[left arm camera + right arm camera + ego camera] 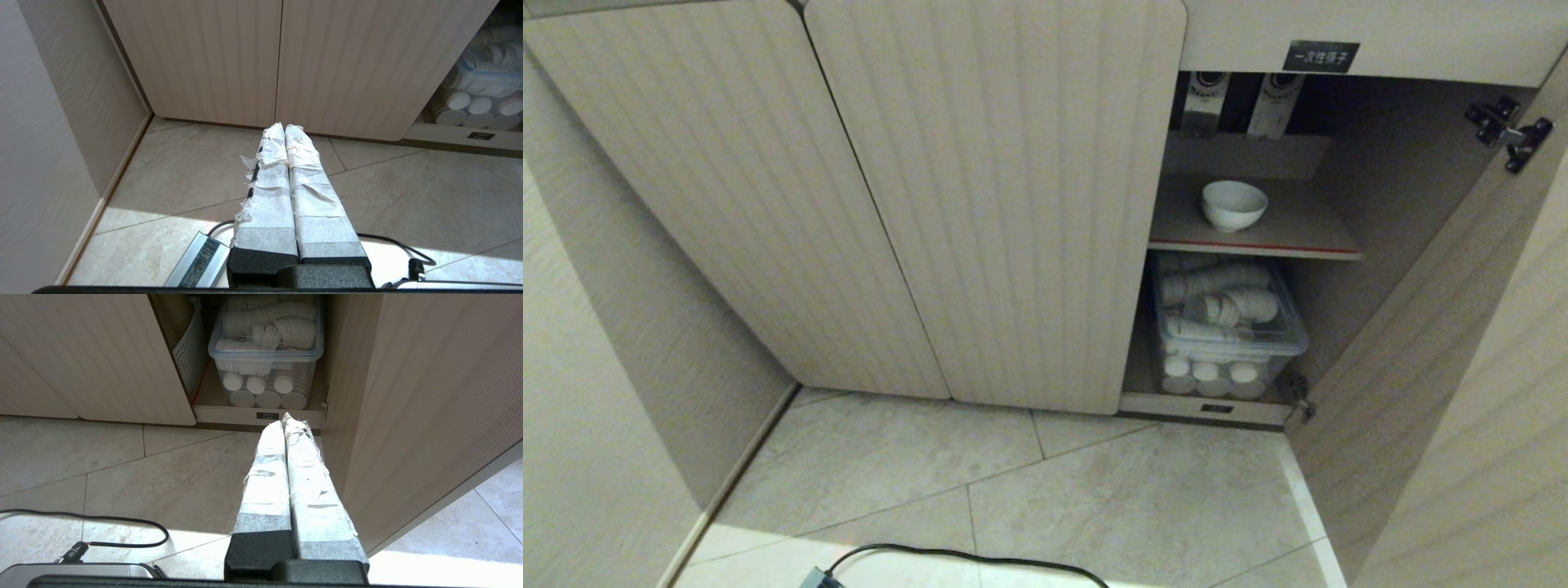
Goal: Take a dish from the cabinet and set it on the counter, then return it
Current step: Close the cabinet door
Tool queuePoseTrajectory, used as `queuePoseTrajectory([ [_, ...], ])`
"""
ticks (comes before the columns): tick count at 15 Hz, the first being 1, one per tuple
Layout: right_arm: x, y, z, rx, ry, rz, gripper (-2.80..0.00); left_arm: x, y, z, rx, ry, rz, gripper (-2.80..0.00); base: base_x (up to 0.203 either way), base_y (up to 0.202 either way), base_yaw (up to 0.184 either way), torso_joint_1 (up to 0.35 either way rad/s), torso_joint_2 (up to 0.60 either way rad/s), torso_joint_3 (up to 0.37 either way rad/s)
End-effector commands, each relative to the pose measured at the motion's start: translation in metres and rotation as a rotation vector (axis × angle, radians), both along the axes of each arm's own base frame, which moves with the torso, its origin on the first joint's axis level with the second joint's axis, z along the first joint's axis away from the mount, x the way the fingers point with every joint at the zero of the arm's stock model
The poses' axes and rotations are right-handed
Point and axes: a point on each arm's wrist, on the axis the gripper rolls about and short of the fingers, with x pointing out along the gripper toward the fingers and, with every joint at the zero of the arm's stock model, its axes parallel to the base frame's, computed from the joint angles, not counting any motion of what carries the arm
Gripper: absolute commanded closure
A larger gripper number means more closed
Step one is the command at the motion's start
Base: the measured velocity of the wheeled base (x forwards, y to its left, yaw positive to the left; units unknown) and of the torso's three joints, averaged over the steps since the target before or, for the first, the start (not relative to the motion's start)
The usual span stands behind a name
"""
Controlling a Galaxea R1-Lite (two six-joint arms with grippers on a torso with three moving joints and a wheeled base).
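While both arms hang low over the floor tiles, neither is in the head view, and the white bowl point(1234, 204) sits upright on the red-edged shelf point(1258, 245) inside the open right-hand bay of the cabinet point(980, 204). Right claw point(286, 418): taped fingers pressed together, holding nothing, tips pointing at the bay's bottom sill, well back from it. From this claw the bowl lies ahead and well above, on the level over the clear plastic bin of cups point(265, 347). Left claw point(284, 128): fingers likewise closed and empty, facing the two shut ribbed doors, with the open bay off to its side. Judgement: the right arm is the nearer and has the straighter line in; the move turns on lifting and opening that claw to shelf height before going forward. The bowl is round, so no long axis governs the approach; its rim faces up.

Limits of view: the bowl shows in neither wrist view. The swung-out door point(408, 416) stands close beside the right claw. The tabletop is out of every view. The dark objects above the shelf cannot be identified
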Motion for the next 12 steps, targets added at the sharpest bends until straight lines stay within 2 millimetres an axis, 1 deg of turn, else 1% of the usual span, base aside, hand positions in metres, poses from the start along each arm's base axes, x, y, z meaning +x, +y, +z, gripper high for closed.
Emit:
queuePoseTrajectory([
  [1,0.0001,0.0,0.0,-0.001,0.001,0.0,0.0,0.0,0.0,-0.0002,-0.001,0.0,0.001,0.0,0.0,0.0,0.0,0.0,0.0,0.0],
  [12,0.0001,0.0,0.0,0.0,0.001,0.0,0.0,0.0,0.0,0.0,-0.002,-0.002,0.002,0.0,0.0,0.0,0.0,0.0,0.0,0.0],
])
